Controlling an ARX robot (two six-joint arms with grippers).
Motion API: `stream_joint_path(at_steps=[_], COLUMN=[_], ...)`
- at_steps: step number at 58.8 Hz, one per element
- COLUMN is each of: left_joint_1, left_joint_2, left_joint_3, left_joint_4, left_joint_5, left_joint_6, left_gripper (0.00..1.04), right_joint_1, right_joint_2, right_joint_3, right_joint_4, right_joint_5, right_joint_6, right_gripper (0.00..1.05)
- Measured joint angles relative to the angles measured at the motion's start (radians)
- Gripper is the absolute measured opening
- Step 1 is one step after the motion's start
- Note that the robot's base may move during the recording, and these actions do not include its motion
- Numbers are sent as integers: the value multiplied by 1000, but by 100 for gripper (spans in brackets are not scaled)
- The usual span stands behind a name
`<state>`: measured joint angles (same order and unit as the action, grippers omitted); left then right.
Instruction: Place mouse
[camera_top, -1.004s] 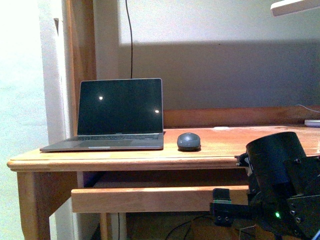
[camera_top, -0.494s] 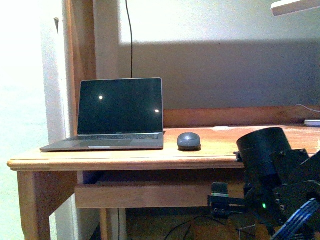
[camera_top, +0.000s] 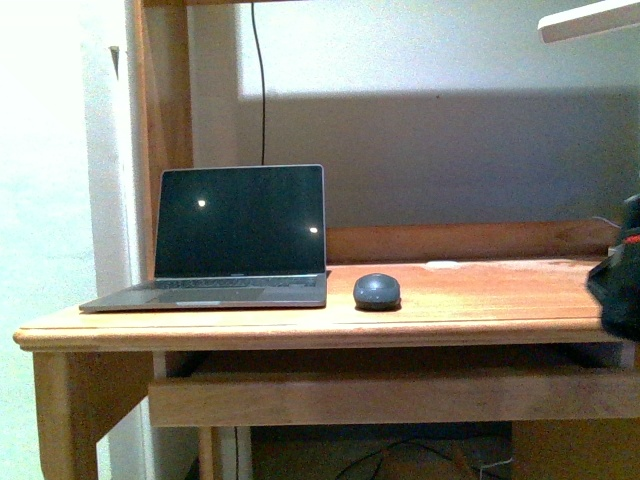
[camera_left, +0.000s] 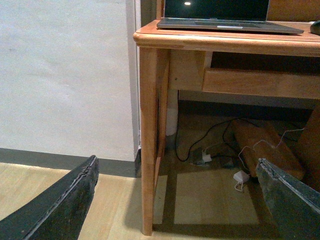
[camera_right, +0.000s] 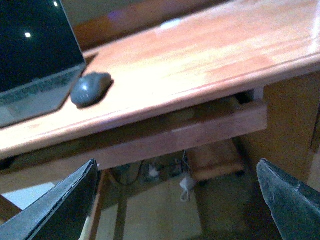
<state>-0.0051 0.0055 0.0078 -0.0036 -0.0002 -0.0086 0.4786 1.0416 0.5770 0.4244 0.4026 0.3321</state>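
Front view level with desk, left wrist about desk height, right wrist above desk edge, all sharing laptop

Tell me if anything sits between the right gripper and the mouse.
Nothing visible does. The mouse lies on bare desk beside the laptop; the open right gripper is out in front of the desk, at about desktop height.

I am seeing the mouse sitting on the wooden desk just beside the open laptop, while a dark piece of my right arm is showing at the edge.
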Motion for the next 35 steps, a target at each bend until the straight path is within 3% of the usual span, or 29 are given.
stream_joint_path(at_steps=[12, 23, 28, 35], left_joint_1=[0, 0, 0, 0], left_joint_2=[0, 0, 0, 0], left_joint_3=[0, 0, 0, 0], left_joint_4=[0, 0, 0, 0], left_joint_5=[0, 0, 0, -1], left_joint_6=[0, 0, 0, 0], left_gripper=[97, 97, 97, 97], right_joint_1=[77, 263, 322, 218], right_joint_2=[-272, -494, -561, -670], right_joint_3=[-132, -247, -290, -262], right_joint_4=[-3, -19, 41, -287], right_joint_5=[82, 292, 357, 261], right_joint_6=[-81, -210, -286, -310], right_gripper=[97, 97, 97, 78])
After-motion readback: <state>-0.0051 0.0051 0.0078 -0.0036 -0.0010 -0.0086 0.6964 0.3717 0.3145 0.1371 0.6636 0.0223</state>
